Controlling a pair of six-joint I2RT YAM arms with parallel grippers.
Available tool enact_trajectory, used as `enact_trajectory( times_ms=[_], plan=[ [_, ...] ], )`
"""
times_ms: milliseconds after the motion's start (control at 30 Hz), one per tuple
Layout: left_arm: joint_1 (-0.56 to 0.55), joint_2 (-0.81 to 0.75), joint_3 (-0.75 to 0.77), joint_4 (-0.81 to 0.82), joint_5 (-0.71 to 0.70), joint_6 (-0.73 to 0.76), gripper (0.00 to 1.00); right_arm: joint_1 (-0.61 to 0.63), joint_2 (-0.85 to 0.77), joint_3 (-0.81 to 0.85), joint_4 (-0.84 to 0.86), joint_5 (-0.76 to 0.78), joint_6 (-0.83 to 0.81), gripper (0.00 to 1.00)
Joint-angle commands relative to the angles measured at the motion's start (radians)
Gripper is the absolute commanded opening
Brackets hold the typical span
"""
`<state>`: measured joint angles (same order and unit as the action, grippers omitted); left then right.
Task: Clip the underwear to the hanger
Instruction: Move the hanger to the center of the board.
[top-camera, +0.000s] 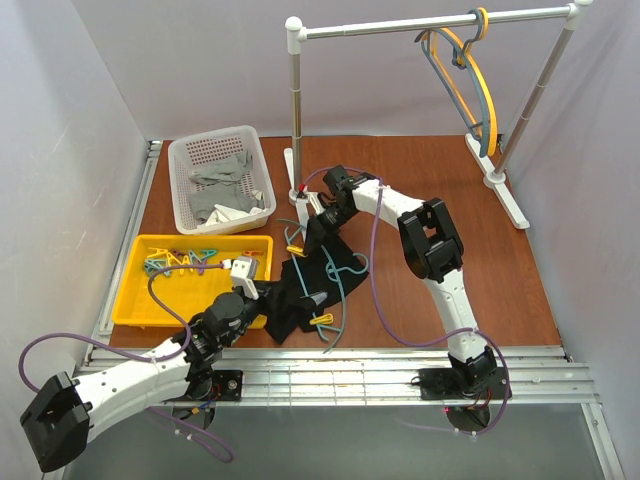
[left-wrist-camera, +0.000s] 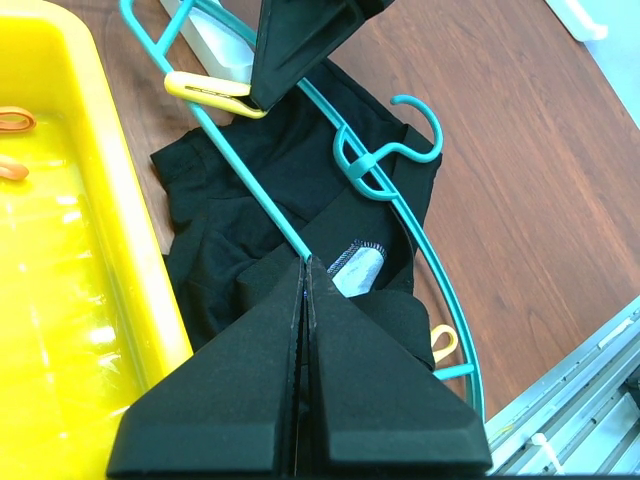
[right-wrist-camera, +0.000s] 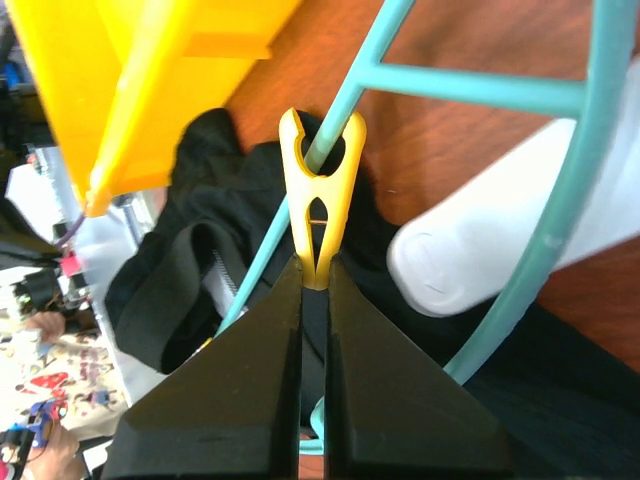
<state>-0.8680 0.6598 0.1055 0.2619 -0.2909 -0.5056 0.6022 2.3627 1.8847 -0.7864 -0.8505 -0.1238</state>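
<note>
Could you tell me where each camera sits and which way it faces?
Top external: above and behind the robot, looking down on the table; both arms show.
Left wrist: looks along the shut left gripper at the underwear and hanger.
Right wrist: looks along the right gripper, shut on a yellow clip.
Shared: hanger, underwear.

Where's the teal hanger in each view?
Top external: teal hanger lying at picture centre.
Left wrist: diagonal, top left to bottom right.
Right wrist: top and right, yellow clothespin on its bar.
Shared landmark: yellow tray.
</note>
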Motion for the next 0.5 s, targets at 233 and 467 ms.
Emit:
enact_trajectory(
  times_ms=[233,467],
  plan=[
    [-0.002,0.095,0.003,0.101,-0.115,0.045,0.00,-0.002,-0.132,-0.102,0.085,-0.170,-0.016,0.01],
    [0.131,0.299,0.088,0.252,-0.140,0.130,0.00,-0.004,-0.238,-0.245,0.182,-0.226,-0.024,0.01]
  ],
)
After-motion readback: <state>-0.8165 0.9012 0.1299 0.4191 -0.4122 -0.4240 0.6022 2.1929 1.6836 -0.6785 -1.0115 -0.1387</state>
